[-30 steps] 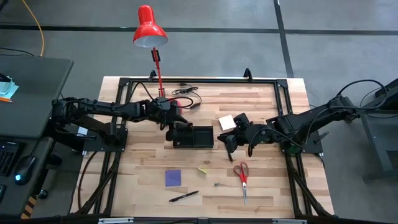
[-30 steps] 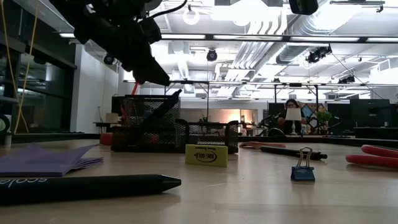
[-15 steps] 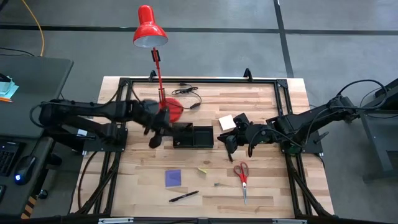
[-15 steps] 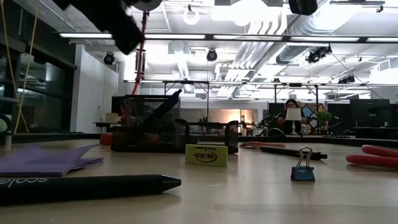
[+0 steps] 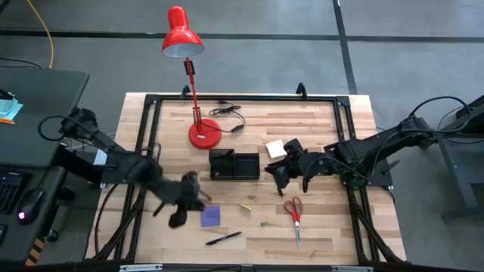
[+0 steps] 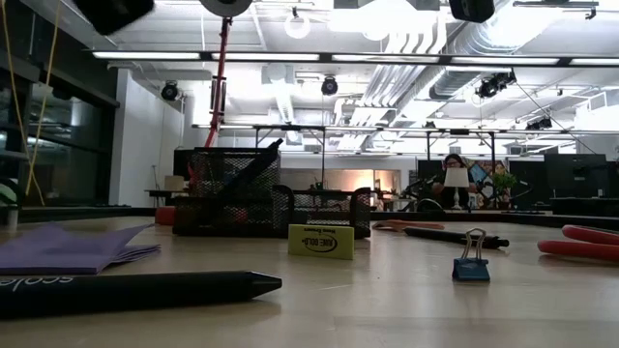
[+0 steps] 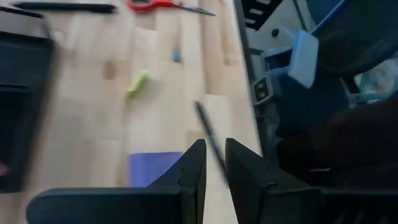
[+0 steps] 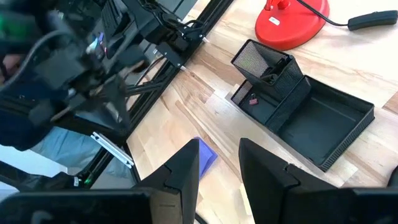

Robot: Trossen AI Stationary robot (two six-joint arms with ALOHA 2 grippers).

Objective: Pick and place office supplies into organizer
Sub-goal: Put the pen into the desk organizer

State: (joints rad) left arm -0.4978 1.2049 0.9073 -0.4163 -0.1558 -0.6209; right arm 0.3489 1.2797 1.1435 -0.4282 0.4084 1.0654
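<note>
The left gripper [image 5: 180, 217] hangs at 9 o'clock of the purple note pad [image 5: 211, 216], its fingers [image 7: 194, 163] close together with only a narrow gap and nothing between them. The right gripper [image 5: 277, 175] waits at 3 o'clock of the black organizer [image 5: 234, 165], fingers spread, empty. The red-handled scissors [image 5: 294, 211] lie at 5 o'clock of the organizer, a dark pen [image 5: 224, 239] at 6 o'clock of the purple pad

High view: overhead, straight down, whole table [image 5: 318, 227] framed. Low view: at tabletop level, facing across into the room, closest to a dark pen [image 6: 135, 288]. Left wrist view: just behind the left pincer [image 7: 213, 168], facing the boards. Right wrist view: behind the right pincer [image 8: 219, 163], facing the organizer [image 8: 298, 106], shared with high and low views.
</note>
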